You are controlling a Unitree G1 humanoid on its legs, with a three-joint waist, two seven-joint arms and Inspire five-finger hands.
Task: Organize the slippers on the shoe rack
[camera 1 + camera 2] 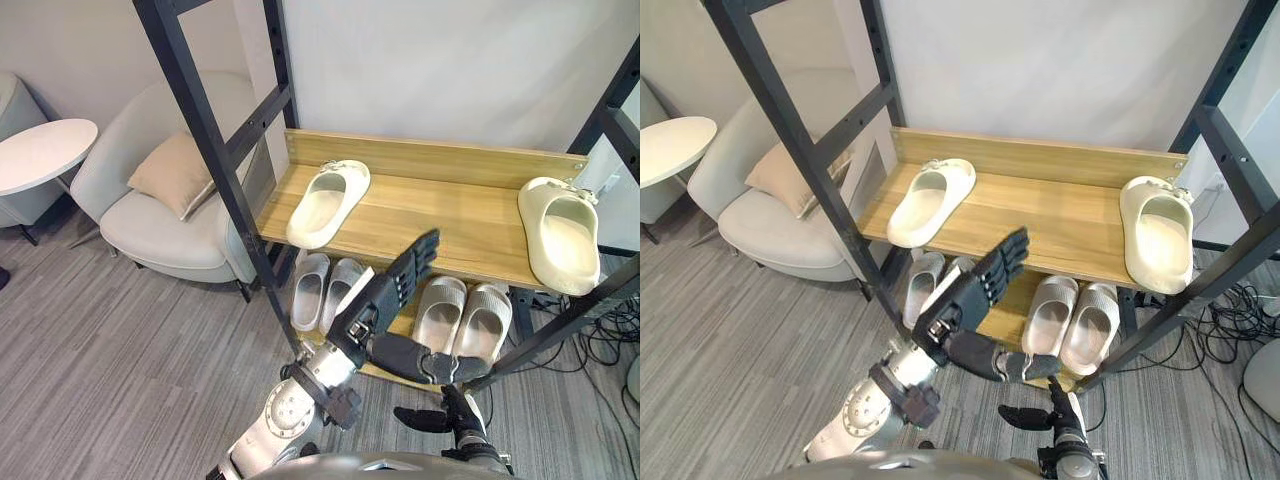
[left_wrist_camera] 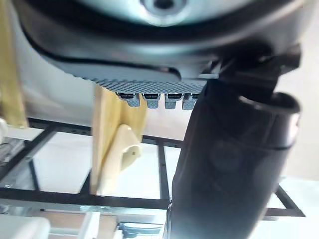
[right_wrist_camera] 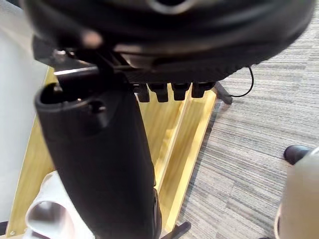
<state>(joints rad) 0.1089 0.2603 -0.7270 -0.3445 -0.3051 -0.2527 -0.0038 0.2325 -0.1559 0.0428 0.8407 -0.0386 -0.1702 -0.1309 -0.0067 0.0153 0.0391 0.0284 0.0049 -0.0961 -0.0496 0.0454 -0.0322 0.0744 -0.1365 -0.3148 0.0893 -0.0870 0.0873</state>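
While the right robot hand (image 1: 425,418) hangs lowest and nearest with its fingers loosely apart and nothing in them, the left robot hand (image 1: 392,290) is raised before the shoe rack (image 1: 430,158), fingers straight, thumb spread, also empty. Just past it, on the lower shelf (image 1: 1005,315), sit two pairs of pale grey slippers, one pair (image 1: 310,290) to the left and the other pair (image 1: 440,310) to the right. Farther back on the upper shelf (image 1: 440,215) two cream slippers lie well apart, the left cream slipper (image 1: 328,200) angled near the left post and the right cream slipper (image 1: 560,235) at the right end.
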